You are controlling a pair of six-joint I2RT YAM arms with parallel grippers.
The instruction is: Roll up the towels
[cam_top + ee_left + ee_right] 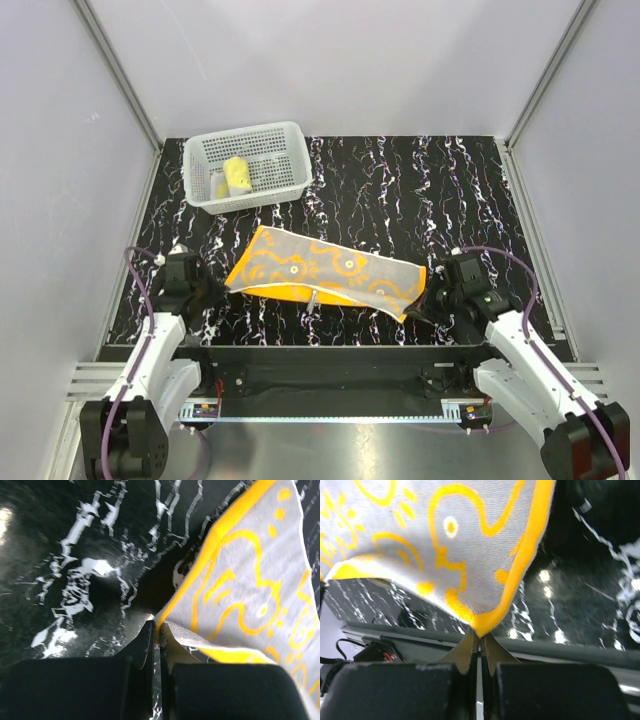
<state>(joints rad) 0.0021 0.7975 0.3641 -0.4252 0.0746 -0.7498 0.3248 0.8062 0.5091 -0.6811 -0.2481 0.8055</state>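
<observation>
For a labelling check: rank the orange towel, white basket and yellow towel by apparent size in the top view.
Largest: orange towel and white basket, too alike in area to rank.
Smallest: yellow towel, clearly.

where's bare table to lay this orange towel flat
Back right: the table is bare between the basket, the held orange towel and the right wall. The near edge is crowded, with the left pincer and right pincer gripping the towel's ends.
</observation>
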